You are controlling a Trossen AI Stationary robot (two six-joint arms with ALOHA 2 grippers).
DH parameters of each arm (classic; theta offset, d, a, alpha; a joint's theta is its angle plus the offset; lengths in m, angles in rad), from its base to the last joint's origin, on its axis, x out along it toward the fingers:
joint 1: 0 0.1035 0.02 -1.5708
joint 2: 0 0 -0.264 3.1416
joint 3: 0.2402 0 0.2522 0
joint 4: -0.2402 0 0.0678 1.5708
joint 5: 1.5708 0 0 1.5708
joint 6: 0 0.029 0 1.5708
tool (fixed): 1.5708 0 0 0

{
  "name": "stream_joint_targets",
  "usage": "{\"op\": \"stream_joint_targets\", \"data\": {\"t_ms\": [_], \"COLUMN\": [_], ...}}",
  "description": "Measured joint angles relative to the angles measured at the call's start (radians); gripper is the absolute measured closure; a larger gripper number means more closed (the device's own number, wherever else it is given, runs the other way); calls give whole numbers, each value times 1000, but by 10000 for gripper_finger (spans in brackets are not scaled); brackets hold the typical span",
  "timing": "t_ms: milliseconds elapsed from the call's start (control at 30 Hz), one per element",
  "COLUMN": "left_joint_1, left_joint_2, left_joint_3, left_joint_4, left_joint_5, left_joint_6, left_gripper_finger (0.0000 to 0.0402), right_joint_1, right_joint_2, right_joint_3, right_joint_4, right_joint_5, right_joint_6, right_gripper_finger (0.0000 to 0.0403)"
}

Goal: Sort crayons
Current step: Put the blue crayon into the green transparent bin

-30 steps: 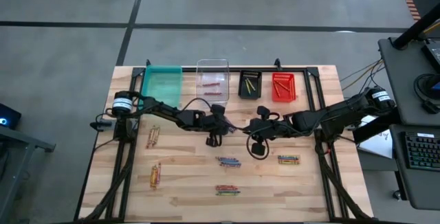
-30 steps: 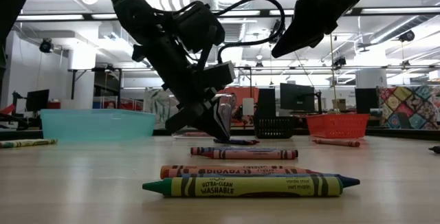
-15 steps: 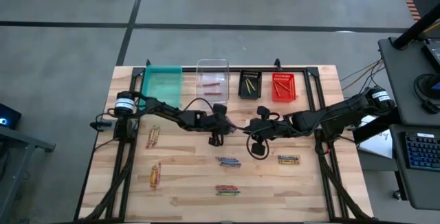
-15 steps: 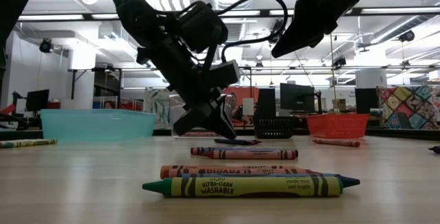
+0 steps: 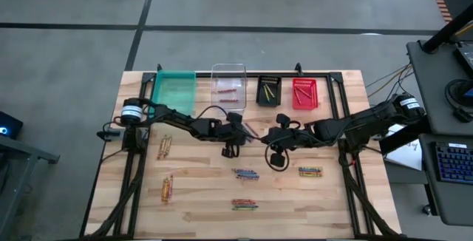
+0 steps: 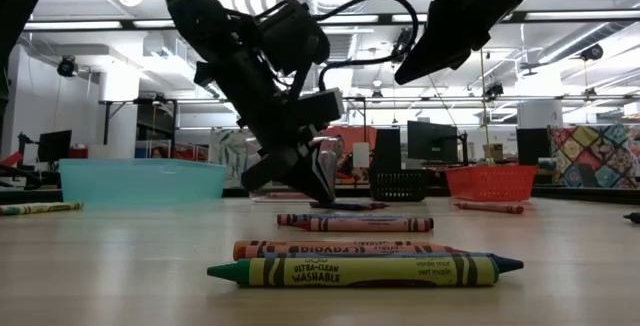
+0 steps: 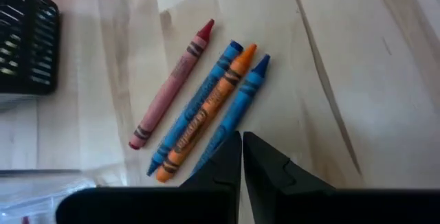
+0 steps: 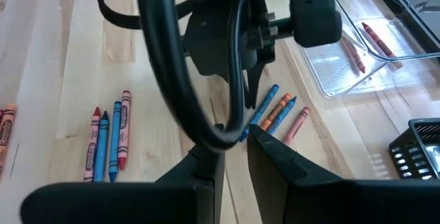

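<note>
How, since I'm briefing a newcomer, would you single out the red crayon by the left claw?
Find the clear bin at the table's back edge; in front of it the shut left claw points at four crayons side by side. The red crayon is outermost, on the black bin's side, slightly apart from the blue-orange-blue trio.

Crayons (image 7: 206, 104): 1 red, 2 blue, 1 orange; bins: teal (image 5: 174, 90), clear (image 5: 228, 83), black (image 5: 268, 92), red (image 5: 304, 93)
</note>
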Motion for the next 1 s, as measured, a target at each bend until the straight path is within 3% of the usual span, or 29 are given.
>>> {"op": "stream_joint_targets", "data": {"t_ms": [433, 833, 1000], "left_joint_1": [4, 35, 73], "left_joint_2": [-18, -18, -12], "left_joint_3": [1, 0, 0], "left_joint_4": [34, -30, -35], "left_joint_5": [89, 137, 213], "left_joint_6": [126, 168, 174], "left_gripper_finger": [395, 279, 262], "right_joint_1": [-1, -6, -6], "right_joint_2": [0, 0, 0], "right_joint_3": [0, 0, 0], "right_joint_4": [1, 1, 1], "right_joint_5": [0, 0, 0], "right_joint_6": [1, 1, 0], "right_gripper_finger": [351, 351, 351]}}
